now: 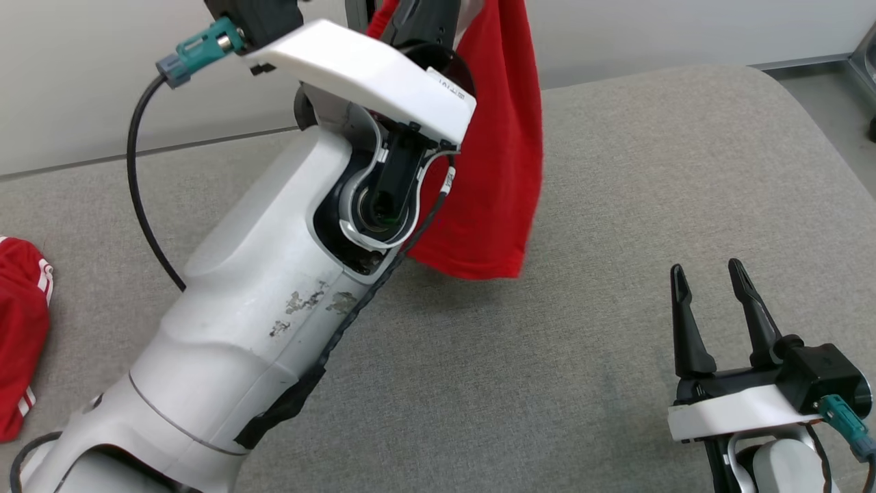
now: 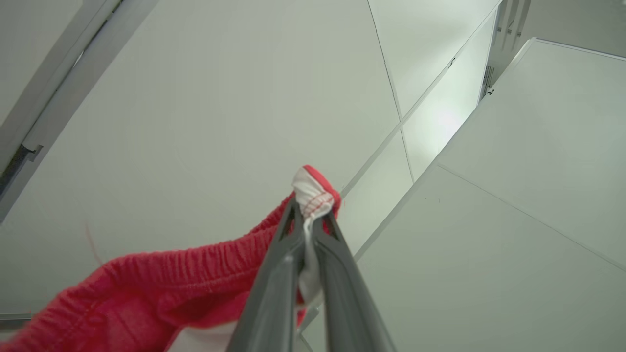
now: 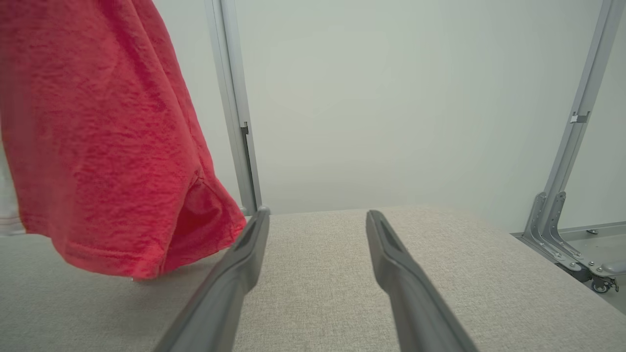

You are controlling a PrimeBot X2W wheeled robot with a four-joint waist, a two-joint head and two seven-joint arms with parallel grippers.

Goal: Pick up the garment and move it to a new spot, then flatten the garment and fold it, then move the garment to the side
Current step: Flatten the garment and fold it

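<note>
**Red garment (image 1: 493,171) hangs from our left gripper (image 2: 308,215) over the grey padded table (image 1: 616,356)**

Our left gripper is pinched tight on a bunched bit of the gathered elastic waistband (image 2: 195,264), white lining showing between the fingers. The cloth drapes straight down behind the raised left arm, and its lower hem is near the table top or brushing it (we cannot tell which). Our right gripper (image 1: 706,267) waits low at the right with its fingers spread wide and nothing between them, well apart from the cloth. We judge the fabric light, soft and limp, so it will sag and twist from a single pinch. The firmer waistband or a hem corner looks the best second hold for spreading it flat. Another red cloth (image 1: 20,329) lies at the table's left edge.
</note>
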